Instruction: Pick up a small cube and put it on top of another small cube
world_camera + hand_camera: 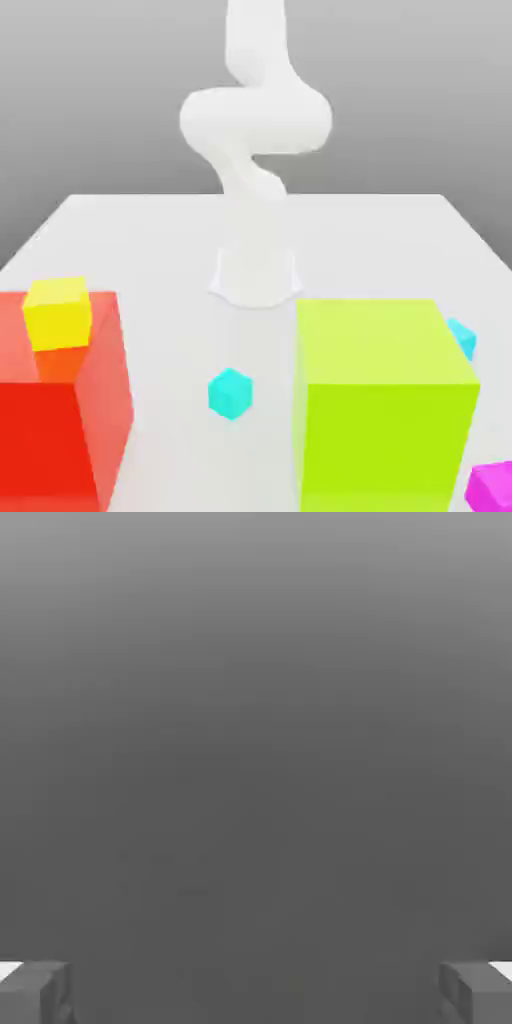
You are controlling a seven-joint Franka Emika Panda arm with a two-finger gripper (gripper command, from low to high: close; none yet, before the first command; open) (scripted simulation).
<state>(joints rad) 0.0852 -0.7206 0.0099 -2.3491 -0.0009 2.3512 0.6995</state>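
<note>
1. Tool (256, 992): in the hand view its two grey fingertips (35, 992) sit at opposite edges of the picture, spread wide apart, with nothing between them. Behind them is plain grey background.
2. Arm (255, 120): white, rising from a base (256, 275) on the far middle of the desk (150, 240) in the exterior view, curling upward and out past the top of that picture.
3. Small cyan cube (230, 393): lies on the desk in the open gap between the two big cubes, nearer the camera than the arm's base. Nothing touches it. How it lies relative to the tool cannot be told from these pictures.
4. Second small cyan cube (461, 337): at the exterior view's right, mostly hidden behind the big lime-green cube (385, 400); one corner shows.
5. Big lime-green cube: stands on the desk at the exterior view's right, between the two cyan cubes.
6. Big red cube (60, 420): stands at the exterior view's left, cut by the picture's edge.
7. Small yellow cube (58, 313): rests on top of the big red cube.
8. Small magenta cube (492, 485): at the lower corner on the exterior view's right, just beside the lime-green cube, partly cut off.
</note>
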